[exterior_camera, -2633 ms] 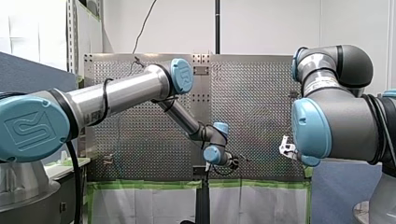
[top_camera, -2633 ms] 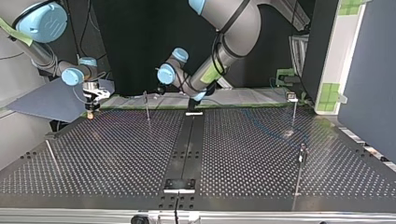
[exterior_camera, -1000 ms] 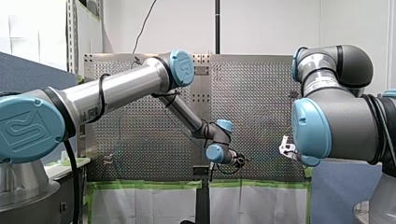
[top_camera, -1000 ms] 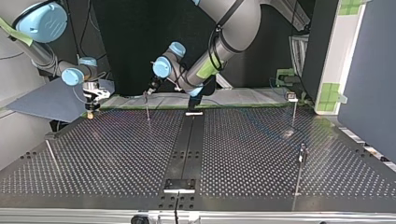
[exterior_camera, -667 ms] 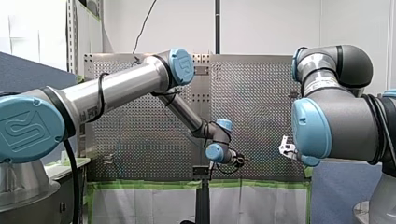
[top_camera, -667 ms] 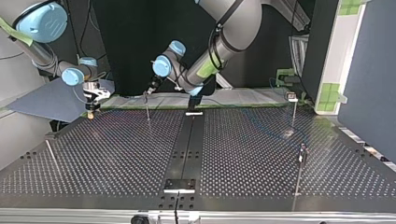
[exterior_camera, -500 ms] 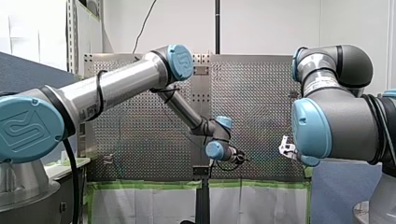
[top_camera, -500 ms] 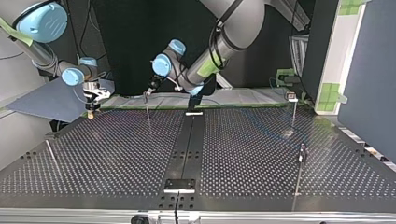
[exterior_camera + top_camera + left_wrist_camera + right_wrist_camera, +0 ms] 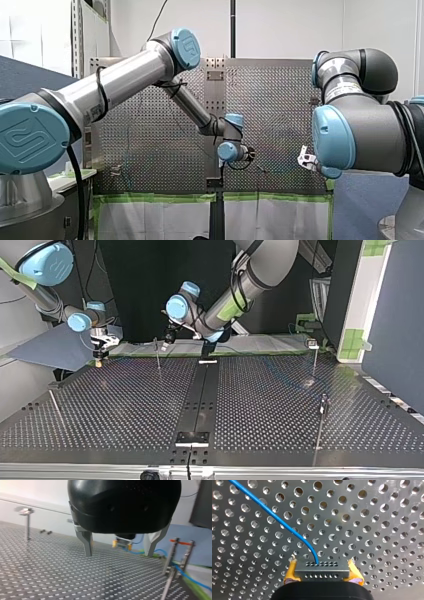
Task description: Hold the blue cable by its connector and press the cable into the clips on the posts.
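Holding the connector [image 9: 322,567] tight between the yellow pads of the right gripper [image 9: 322,573], at ten o'clock in the top view, with the blue cable [image 9: 279,520] leading away over the table [image 9: 374,530]. Nothing in the left gripper [image 9: 118,553], spread open beside a post [image 9: 157,354] at eleven o'clock. Best to grip firmly, line the cable over the post, press straight down.

We are in a robotics lab. Our left arm [image 9: 115,90] and right arm [image 9: 360,130] reach over a perforated metal table [image 9: 125,405] with green tape [image 9: 150,197].
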